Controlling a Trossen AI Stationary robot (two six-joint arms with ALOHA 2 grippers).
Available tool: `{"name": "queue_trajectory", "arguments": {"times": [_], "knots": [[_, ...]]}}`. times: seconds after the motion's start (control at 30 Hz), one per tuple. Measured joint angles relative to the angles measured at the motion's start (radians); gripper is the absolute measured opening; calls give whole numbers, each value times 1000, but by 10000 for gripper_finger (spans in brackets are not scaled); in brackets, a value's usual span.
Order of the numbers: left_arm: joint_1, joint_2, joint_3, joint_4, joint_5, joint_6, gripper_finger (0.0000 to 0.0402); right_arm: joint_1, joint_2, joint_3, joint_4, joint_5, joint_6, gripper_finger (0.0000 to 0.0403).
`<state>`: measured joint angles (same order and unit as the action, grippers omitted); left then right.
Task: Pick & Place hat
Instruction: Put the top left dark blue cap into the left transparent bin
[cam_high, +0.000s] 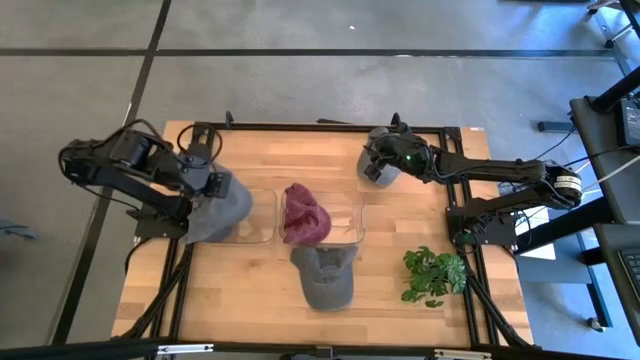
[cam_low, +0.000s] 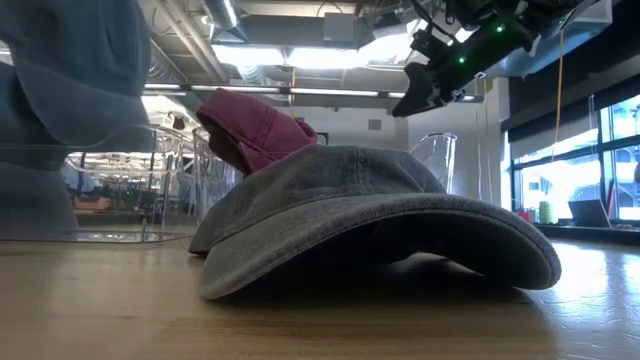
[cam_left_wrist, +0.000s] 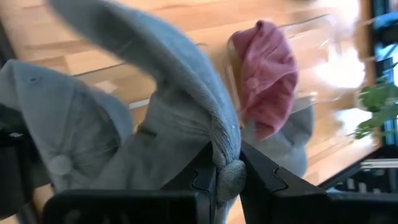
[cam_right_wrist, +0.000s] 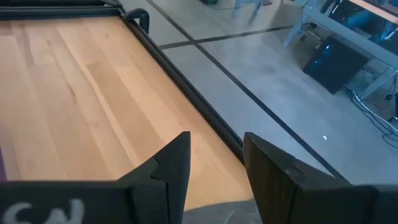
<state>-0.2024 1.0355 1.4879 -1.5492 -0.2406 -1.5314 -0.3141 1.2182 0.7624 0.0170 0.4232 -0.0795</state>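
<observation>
My left gripper (cam_left_wrist: 227, 177) is shut on a blue-grey hat (cam_high: 218, 205) at the table's left, by the left clear container (cam_high: 255, 218). In the low view this hat (cam_low: 70, 70) hangs high over that container. A maroon hat (cam_high: 303, 213) lies in the second clear container (cam_high: 345, 215). A darker grey hat (cam_high: 326, 277) rests on the wood near the front edge, its brim (cam_low: 450, 235) toward the low camera. My right gripper (cam_high: 385, 160) is open and raised over the table's far side (cam_low: 435, 80), with a pale grey shape (cam_high: 375, 168) under it. My left gripper pinches the blue-grey hat by the top of its crown, at the button, between its two fingers. The hat is lifted clear of the table. Another grey hat lies in the left container below, and the held hat's brim (cam_left_wrist: 143, 50) stretches away from the fingers.
A small green plant (cam_high: 435, 275) sits near the table's right front corner. A black frame (cam_high: 330, 127) runs along the table edges. Bare wood lies between the grey hat and the left front corner (cam_high: 210, 290) and in front of my right gripper (cam_right_wrist: 74, 93).
</observation>
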Motion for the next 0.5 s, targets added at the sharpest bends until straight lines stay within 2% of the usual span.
{"name": "queue_trajectory", "arguments": {"times": [0.37,0.5], "knots": [[1,69,0,-23,31,-34,37,0,0,0,25,-6,3,149],[8,114,0,-22,95,-39,39,0,0,0,24,-55,20,149]]}}
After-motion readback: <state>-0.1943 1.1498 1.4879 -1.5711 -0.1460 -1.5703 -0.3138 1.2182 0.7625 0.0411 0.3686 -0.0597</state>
